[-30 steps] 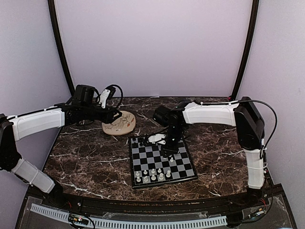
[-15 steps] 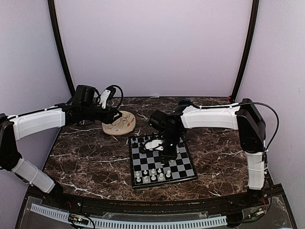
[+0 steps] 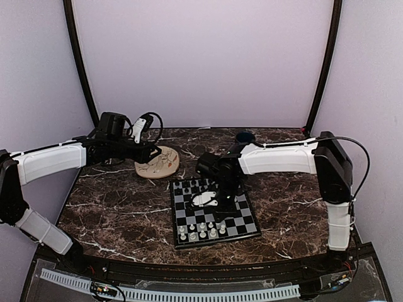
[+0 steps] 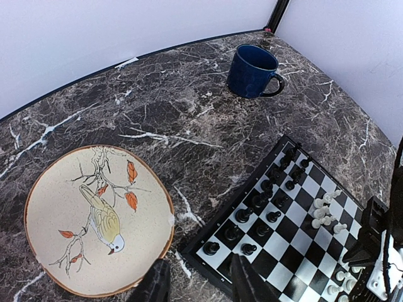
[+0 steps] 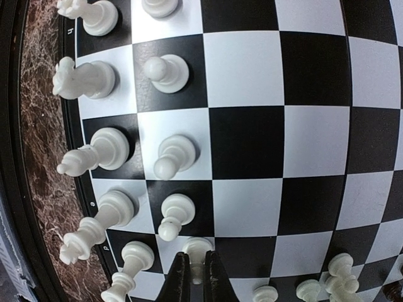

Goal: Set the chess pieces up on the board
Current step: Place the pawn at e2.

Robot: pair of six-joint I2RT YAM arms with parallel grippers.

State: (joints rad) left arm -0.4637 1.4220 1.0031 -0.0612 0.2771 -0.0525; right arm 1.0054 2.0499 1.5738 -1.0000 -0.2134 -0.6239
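Observation:
The board (image 3: 174, 217) lies in the middle of the table, black pieces (image 3: 187, 186) along its far edge and white pieces (image 3: 201, 231) along its near edge. My right gripper (image 3: 220, 201) hangs over the board. In the right wrist view that gripper (image 5: 196, 259) is shut on a white pawn (image 5: 198, 248), just off the board beside a file of white pawns (image 5: 174, 155) and back-row pieces (image 5: 94, 153). My left gripper (image 4: 200, 286) is open and holds nothing, above the gap between the plate and the board's corner (image 4: 191, 257). Black pieces (image 4: 261, 202) fill that corner.
A round beige plate (image 3: 157, 162) with a bird painted on it lies left of the board, under the left gripper. A dark blue cup (image 4: 252, 70) stands at the back of the table, behind the right arm (image 3: 277, 157).
The right arm has swung left and toward the near side of the board, carrying the pawn, and its fingers have tightened slightly. The left arm has not moved.

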